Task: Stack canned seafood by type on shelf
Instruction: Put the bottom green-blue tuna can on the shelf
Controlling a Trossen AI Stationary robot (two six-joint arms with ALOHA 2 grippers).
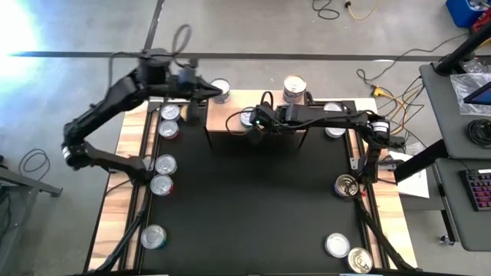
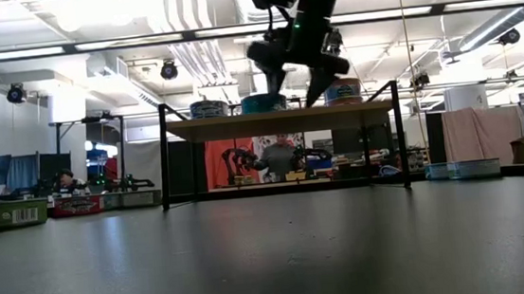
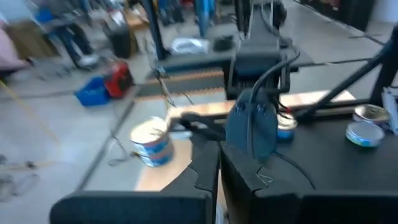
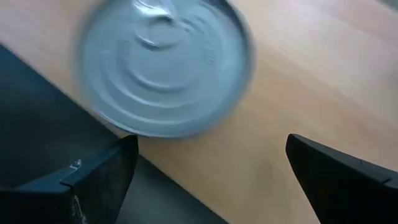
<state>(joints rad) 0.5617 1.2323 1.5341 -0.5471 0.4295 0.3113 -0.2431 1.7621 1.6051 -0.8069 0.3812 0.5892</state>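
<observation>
The shelf (image 1: pixel 222 119) has a light wood top and stands at the far middle of the black mat. Tins of canned seafood rest on it: one at its far left corner (image 1: pixel 221 86), a stack at its far right (image 1: pixel 294 88), and one near its middle (image 1: pixel 247 116). My right gripper (image 4: pixel 208 168) hovers open just above that middle tin (image 4: pixel 165 65), its fingers on the near side of it and apart from it. My left gripper (image 3: pixel 214 180) is shut and empty, raised over the shelf's far left corner beside the blue-labelled tin (image 3: pixel 151 143).
More tins lie along the mat's left edge (image 1: pixel 166 163), (image 1: pixel 153 236), and on the right (image 1: pixel 347 185), (image 1: pixel 337 245). The middle of the black mat (image 1: pixel 253 199) is bare. In the low view three tins (image 2: pixel 263 102) stand on the shelf top under the right arm.
</observation>
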